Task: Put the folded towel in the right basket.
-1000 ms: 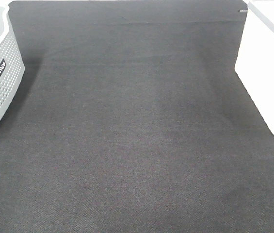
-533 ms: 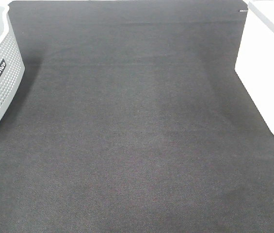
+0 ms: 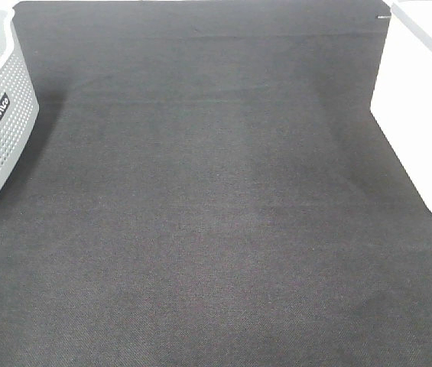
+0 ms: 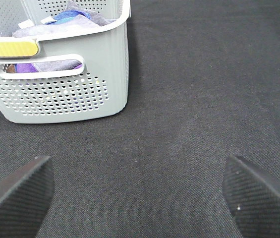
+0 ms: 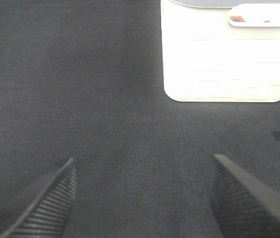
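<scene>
Showing right basket [image 3: 422, 107] at mat [image 3: 216, 214] edge; both grippers open, empty

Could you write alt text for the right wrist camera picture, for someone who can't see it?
A white solid-walled basket stands on dark grey cloth, with something reddish showing through its handle slot. In the foreground the robot hand's two black ribbed fingers are spread wide apart, holding nothing.

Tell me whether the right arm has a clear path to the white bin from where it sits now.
Probably yes. In the right wrist view the right gripper is open and holds nothing, and only bare dark mat lies between it and the white bin. How far the arm can stretch cannot be judged from these views.
</scene>
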Robot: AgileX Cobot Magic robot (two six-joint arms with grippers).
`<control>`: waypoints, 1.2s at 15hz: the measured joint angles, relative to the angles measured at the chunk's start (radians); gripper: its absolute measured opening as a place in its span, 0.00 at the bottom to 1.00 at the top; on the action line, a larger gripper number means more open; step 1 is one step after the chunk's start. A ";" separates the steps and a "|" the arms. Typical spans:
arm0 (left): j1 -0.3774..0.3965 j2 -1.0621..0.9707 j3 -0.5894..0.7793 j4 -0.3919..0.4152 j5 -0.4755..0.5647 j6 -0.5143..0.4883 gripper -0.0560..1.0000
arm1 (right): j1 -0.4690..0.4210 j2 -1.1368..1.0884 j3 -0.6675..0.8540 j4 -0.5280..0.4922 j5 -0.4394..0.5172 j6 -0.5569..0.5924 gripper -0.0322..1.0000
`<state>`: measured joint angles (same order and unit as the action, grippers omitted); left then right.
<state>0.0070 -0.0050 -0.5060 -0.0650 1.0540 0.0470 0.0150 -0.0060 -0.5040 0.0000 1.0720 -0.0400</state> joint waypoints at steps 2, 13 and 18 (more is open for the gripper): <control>0.000 0.000 0.000 0.000 0.000 0.000 0.88 | 0.000 0.000 0.000 0.000 0.000 0.000 0.71; 0.000 0.000 0.000 0.000 0.000 0.000 0.88 | 0.000 0.000 0.000 0.000 0.000 0.000 0.71; 0.000 0.000 0.000 0.000 0.000 0.000 0.88 | 0.000 0.000 0.000 0.000 0.000 0.000 0.71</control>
